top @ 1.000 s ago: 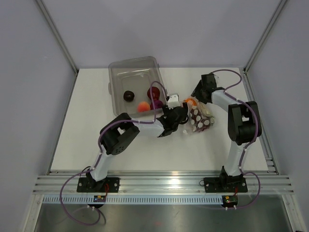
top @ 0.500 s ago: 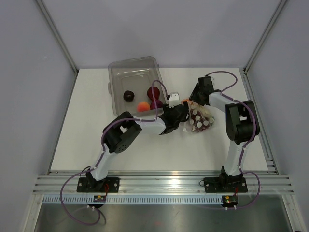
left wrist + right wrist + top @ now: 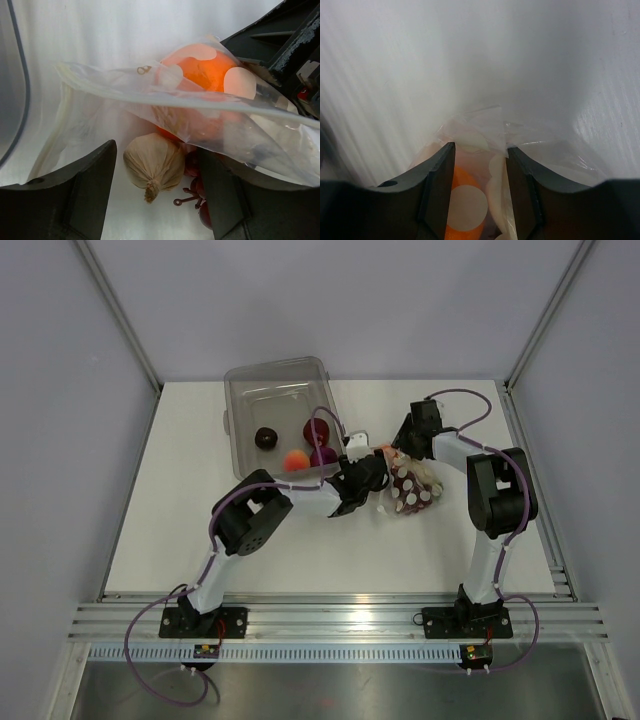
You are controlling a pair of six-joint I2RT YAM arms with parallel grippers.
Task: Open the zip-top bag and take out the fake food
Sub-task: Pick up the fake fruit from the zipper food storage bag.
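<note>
Bag on bench, film between right jaws, not clamped; left jaws spread, garlic between, orange just beyond, inside bag.

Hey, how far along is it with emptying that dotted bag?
Done: zip-top bag open, four pieces in the bin. In hand: right gripper part open around the bag's film, left gripper open around a beige piece at its mouth. Left: at least that, the orange piece and grapes.
</note>
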